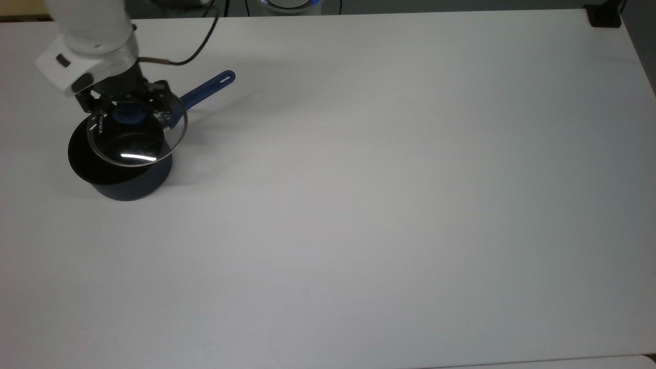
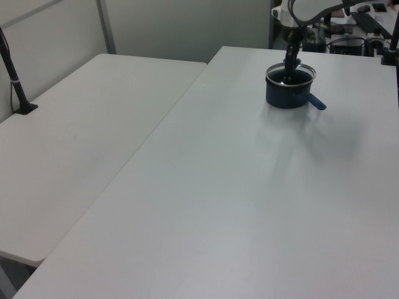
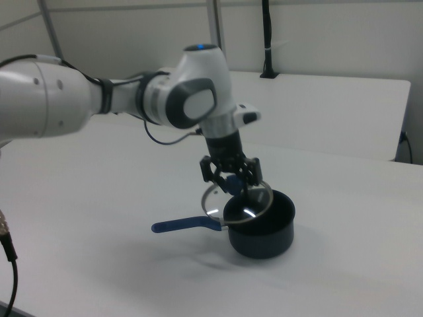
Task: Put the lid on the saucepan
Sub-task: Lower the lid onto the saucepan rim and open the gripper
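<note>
Your gripper [image 1: 126, 111] is clamping its two fingers on the blue knob [image 3: 232, 183] of the lid [image 1: 137, 134], pointing straight down from the white arm [image 3: 119, 96]. You are holding the lid in the air, roughly level, above the saucepan [image 1: 120, 163]. In the top view the glass disc is overlapping the upper right part of the pan's black opening and reaching past its rim toward the handle [image 1: 205, 89]. In the right view the lid [image 3: 236, 201] is hanging over the right view's left side of the saucepan [image 3: 262, 230], clear of the rim, so it is not seated. In the left view the lid [image 2: 290, 74] is sitting just over the pan [image 2: 287, 91]. The saucepan is standing upright on the white table [image 1: 384, 179], near the top view's left edge, its handle pointing to the top view's upper right. A second white table [image 2: 75, 149] is standing beside it in the left view.
</note>
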You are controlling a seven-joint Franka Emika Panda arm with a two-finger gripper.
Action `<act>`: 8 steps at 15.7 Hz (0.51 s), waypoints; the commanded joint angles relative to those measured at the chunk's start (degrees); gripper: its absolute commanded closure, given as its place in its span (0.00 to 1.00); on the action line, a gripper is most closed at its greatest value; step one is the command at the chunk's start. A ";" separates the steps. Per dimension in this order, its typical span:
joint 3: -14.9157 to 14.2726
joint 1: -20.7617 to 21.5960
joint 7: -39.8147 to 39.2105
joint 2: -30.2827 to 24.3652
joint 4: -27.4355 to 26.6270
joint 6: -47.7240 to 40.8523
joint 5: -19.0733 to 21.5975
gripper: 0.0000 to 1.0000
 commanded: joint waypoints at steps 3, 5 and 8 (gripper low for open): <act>0.21 -1.83 -1.33 5.98 7.94 1.80 1.00 0.49; 0.13 -1.92 -1.33 6.16 7.95 1.97 2.41 0.49; 0.13 -1.92 -1.50 7.13 7.95 2.15 2.06 0.49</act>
